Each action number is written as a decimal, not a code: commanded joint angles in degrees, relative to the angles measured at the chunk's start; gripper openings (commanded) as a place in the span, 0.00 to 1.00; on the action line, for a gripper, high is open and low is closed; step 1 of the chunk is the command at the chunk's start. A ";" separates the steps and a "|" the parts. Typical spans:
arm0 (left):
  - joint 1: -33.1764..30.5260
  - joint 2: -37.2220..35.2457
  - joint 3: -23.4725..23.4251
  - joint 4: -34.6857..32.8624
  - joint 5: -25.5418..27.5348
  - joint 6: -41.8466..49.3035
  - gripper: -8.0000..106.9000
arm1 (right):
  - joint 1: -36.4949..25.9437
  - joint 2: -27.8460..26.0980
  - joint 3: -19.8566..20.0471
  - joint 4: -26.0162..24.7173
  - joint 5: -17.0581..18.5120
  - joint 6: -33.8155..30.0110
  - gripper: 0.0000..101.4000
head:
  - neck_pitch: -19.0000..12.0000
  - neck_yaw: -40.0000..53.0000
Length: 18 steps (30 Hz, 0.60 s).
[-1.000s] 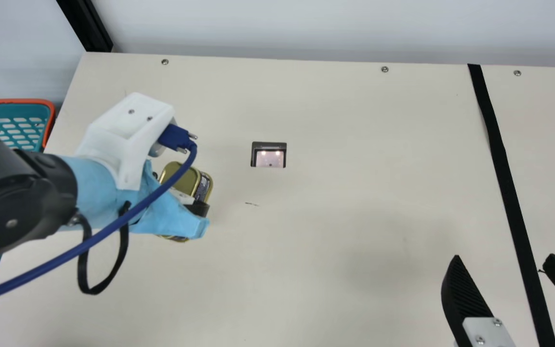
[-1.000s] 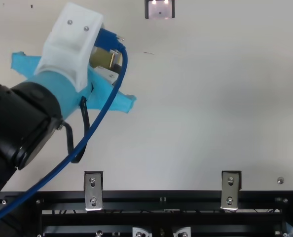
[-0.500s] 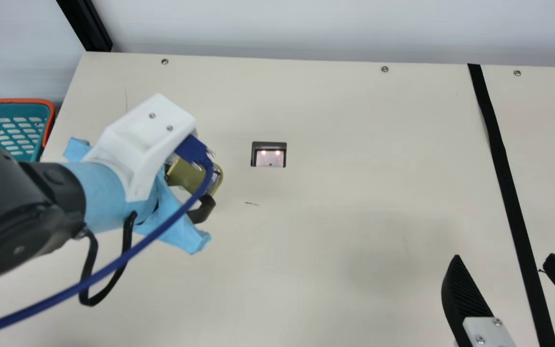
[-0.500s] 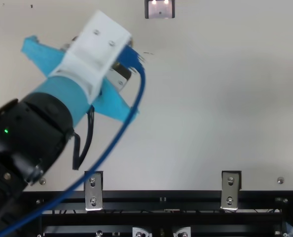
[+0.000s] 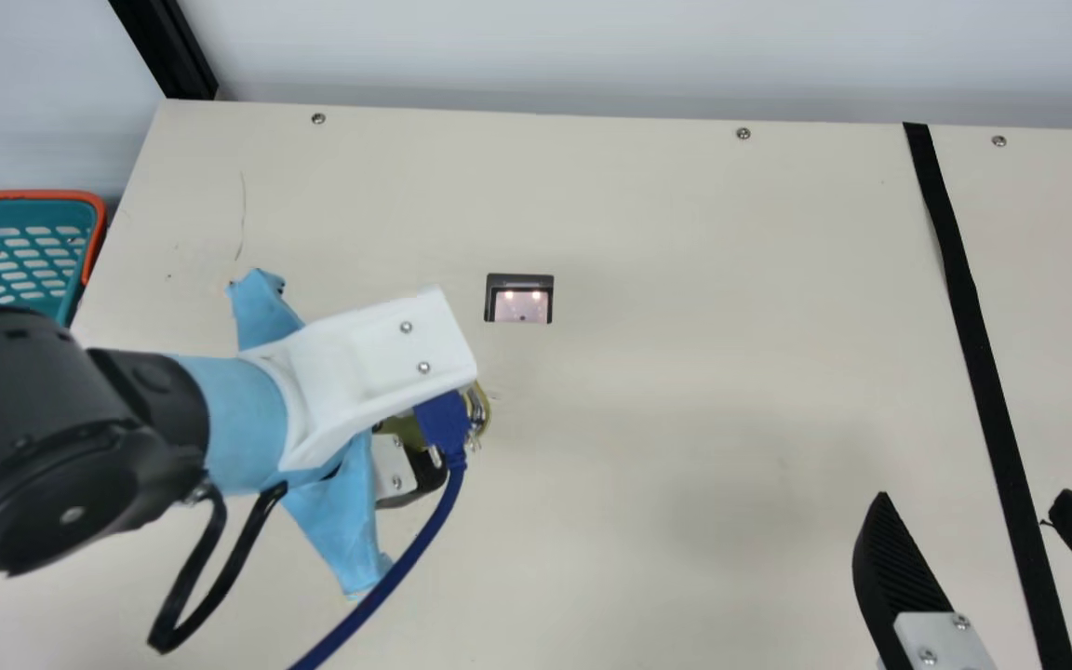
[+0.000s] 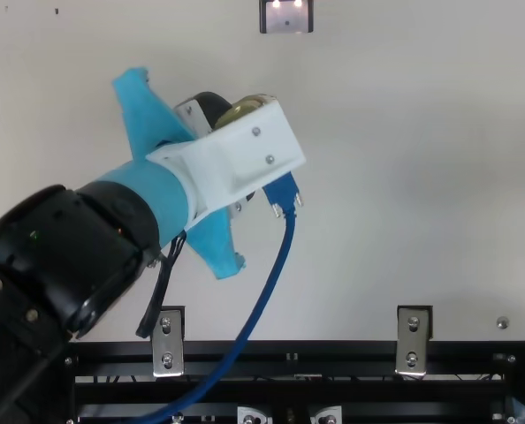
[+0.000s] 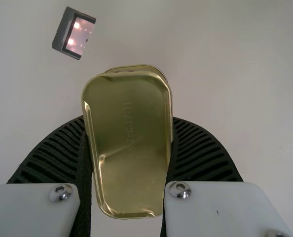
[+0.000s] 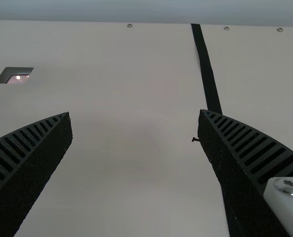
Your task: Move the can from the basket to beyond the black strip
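Gripping rectangular gold can [image 7: 127, 143] in your left pincer [image 5: 424, 473], above surface [image 5: 685, 279], between orange-rimmed teal lattice basket [image 5: 33, 195] and black strip [image 5: 971, 326]. Your right pincer [image 5: 971, 498] spread wide, near strip.

- Most likely a robotics lab or a workshop test bench; which of the two, I cannot tell.
- The landmark is the cream table [image 5: 648, 372], a plain board with screws [image 5: 743, 134] along its far edge.
- Over the table: a jointed black robot arm [image 5: 61, 456] with a white bracket [image 5: 364, 372] and a blue cable [image 5: 396, 577].
- Along the table's near edge: black metal rails [image 6: 289, 355] and bolted steel brackets [image 6: 167, 343].
- Across the table's right part: a black strip [image 5: 974, 335].
- Beyond the table's far edge: a pale, plain surface [image 5: 545, 56].
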 commanded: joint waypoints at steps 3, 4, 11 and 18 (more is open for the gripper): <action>1.04 0.84 -0.65 -4.17 2.56 12.65 0.16 | 0.00 0.00 0.00 0.00 0.00 0.00 1.00 | 0.00 -0.18; 1.33 1.12 -0.85 -4.81 3.13 14.26 0.16 | 0.00 0.00 0.00 0.00 0.00 0.00 1.00 | 0.00 -0.18; 2.20 3.89 -1.83 -7.03 4.77 22.55 0.16 | 0.00 0.00 0.00 0.00 0.00 0.00 1.00 | 0.00 -0.18; 1.79 7.68 -1.85 -7.83 2.95 27.86 0.16 | 0.00 0.00 0.00 0.00 0.00 0.00 1.00 | 0.00 -0.18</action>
